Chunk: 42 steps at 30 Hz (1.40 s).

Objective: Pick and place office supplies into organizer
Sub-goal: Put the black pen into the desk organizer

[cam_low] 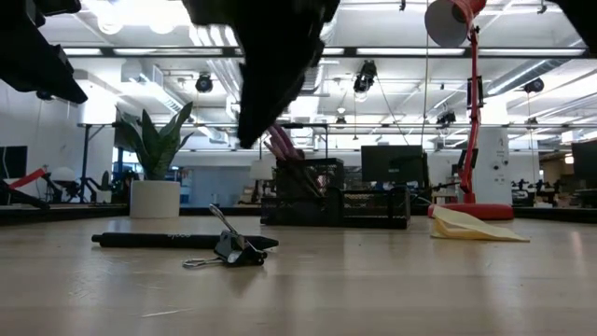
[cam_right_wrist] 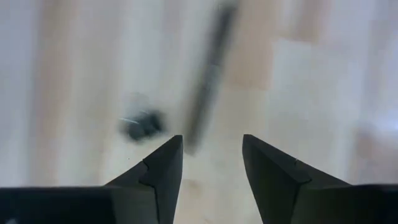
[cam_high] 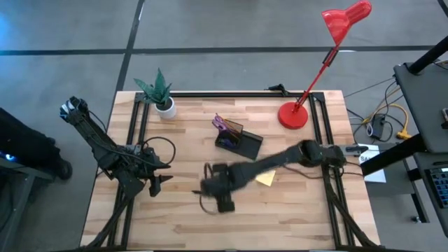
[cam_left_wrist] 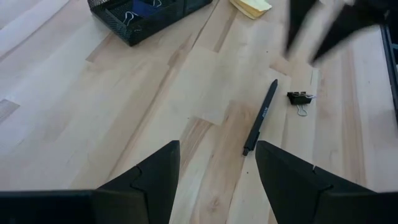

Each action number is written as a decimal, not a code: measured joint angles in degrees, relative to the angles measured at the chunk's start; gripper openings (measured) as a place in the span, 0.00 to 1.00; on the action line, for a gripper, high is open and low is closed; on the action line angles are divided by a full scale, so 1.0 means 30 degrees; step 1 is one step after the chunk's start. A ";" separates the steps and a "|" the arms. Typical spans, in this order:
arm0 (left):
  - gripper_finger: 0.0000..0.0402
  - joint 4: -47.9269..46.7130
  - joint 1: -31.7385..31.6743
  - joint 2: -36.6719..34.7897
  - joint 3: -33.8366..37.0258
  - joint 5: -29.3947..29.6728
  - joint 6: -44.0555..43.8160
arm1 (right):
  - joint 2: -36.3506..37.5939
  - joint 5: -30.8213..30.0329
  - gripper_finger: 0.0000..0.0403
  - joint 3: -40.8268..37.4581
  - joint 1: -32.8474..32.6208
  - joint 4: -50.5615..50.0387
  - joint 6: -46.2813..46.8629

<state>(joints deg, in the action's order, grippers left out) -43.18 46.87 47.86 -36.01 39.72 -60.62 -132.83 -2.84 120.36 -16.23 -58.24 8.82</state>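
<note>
Two dark jointed arms, black cables looping along left arm [cam_high: 105, 147], matte black wedge-shaped fingers [cam_left_wrist: 155, 180]

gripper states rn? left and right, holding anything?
Left gripper: open, empty, waiting at the table's left side.
Right gripper: open, holding nothing, above the black pen and binder clip near the table's middle.

Right pincer [cam_right_wrist: 211, 163] hangs open at mid-table, empty; left pincer [cam_left_wrist: 217, 171] waits open, left side.
</note>
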 joint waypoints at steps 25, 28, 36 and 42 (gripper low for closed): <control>0.49 0.0060 0.0000 0.0000 0.0000 -0.1048 0.0351 | -0.2705 -0.1675 0.43 0.0383 -0.0834 0.1608 0.5891; 0.49 0.0062 0.0000 0.0000 0.0000 -0.1041 0.0350 | -0.2705 -0.1599 0.42 -0.0042 -0.0727 0.1929 0.6462; 0.49 0.0061 0.0000 0.0000 0.0000 -0.1033 0.0352 | -0.2606 -0.0710 0.42 -0.0940 -0.0386 0.2520 0.7080; 0.49 0.0058 0.0000 0.0000 0.0000 -0.1033 0.0351 | -0.2603 -0.0660 0.33 -0.1066 -0.0335 0.2486 0.6790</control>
<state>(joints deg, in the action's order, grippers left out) -43.00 46.87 47.86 -36.01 36.62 -59.57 -140.64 -4.82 117.16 -17.23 -50.78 29.19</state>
